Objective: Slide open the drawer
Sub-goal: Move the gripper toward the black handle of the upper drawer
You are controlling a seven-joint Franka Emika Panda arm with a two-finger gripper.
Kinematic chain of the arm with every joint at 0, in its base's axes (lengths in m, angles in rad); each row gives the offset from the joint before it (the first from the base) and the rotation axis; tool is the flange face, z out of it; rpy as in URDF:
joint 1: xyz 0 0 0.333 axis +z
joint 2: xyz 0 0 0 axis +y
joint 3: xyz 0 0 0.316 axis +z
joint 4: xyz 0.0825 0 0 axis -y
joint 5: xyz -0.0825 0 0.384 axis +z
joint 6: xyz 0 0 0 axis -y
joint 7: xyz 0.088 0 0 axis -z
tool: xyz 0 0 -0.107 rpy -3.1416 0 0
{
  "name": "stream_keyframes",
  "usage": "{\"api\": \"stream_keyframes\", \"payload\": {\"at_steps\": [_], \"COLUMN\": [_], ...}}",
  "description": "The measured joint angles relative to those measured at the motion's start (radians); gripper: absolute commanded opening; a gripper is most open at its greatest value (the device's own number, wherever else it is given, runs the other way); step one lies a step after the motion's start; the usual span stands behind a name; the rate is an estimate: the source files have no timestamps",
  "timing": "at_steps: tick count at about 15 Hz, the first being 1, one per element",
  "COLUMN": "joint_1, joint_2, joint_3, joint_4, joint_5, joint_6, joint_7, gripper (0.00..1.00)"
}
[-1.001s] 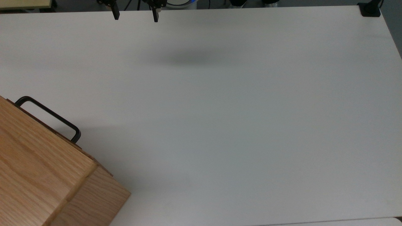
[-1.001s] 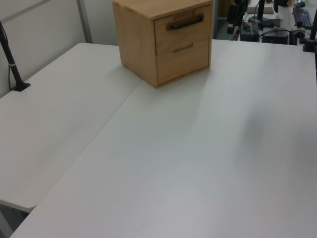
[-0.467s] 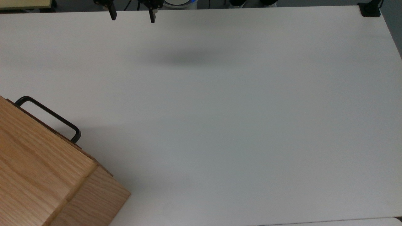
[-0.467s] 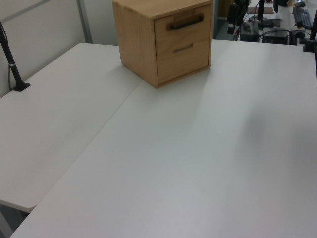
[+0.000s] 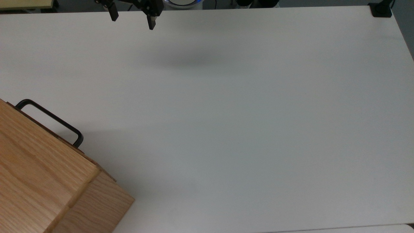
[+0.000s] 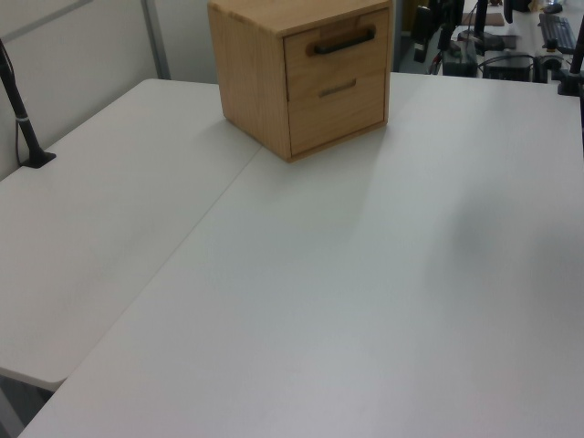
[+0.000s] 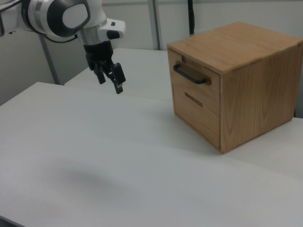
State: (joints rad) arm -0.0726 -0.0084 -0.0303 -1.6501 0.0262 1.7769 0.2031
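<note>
Gripper point(image 5: 131, 20) hanging above the white table point(image 5: 245, 106) with fingers point(image 7: 118, 81) spread apart and gripping nothing, drawer point(image 7: 194, 84) sitting closed in the oak cabinet point(image 7: 246, 85), well apart from the fingers toward the right view's right, black bar handle point(image 7: 190, 74) facing them.

The top view looks straight down on the tabletop point(image 5: 226, 129), while the left and right views look obliquely from opposite ends, all sharing the cabinet point(image 7: 236, 80) corner.
</note>
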Motion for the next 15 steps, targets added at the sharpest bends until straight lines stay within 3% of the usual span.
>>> {"api": "stream_keyframes", "payload": {"at_steps": [4, 6, 8, 10, 15], "joint_1": [-0.011, -0.042, -0.078, -0.092, -0.110], "joint_2": [0.024, 0.035, 0.039, 0.044, 0.084], "joint_3": [-0.001, -0.002, -0.004, -0.004, -0.008], "joint_4": [0.000, 0.000, 0.002, 0.004, 0.018], "joint_5": [0.000, 0.000, 0.010, 0.044, 0.075], "joint_6": [0.125, 0.154, 0.163, 0.181, 0.406], "joint_7": [0.292, 0.368, 0.385, 0.438, 0.928], "gripper": [1.00, 1.00, 0.78, 0.80, 0.79]}}
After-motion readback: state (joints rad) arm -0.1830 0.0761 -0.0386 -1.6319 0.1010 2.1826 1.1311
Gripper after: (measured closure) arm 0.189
